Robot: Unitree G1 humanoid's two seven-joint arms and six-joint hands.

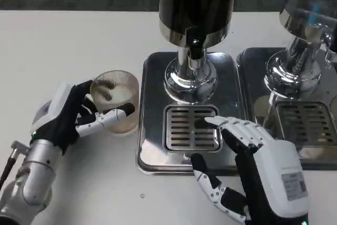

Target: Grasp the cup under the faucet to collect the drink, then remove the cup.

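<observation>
Second chrome dispenser [303, 51] at right on white table [63, 46].

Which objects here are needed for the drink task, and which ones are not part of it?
Needed: ribbed clear glass cup in the left hand; dark drink dispenser with black faucet; slotted steel drip tray; right hand.

Not needed: second chrome dispenser.

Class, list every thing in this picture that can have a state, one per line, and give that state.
Ribbed clear plastic cup: upright on the white table, held by the left hand, off the tray.
Left hand: fingers wrapped around the cup.
Right hand: open, holding nothing, fingers spread over the grille.
Dark drink dispenser: faucet not pouring.
Steel drip tray: no cup on it.
</observation>
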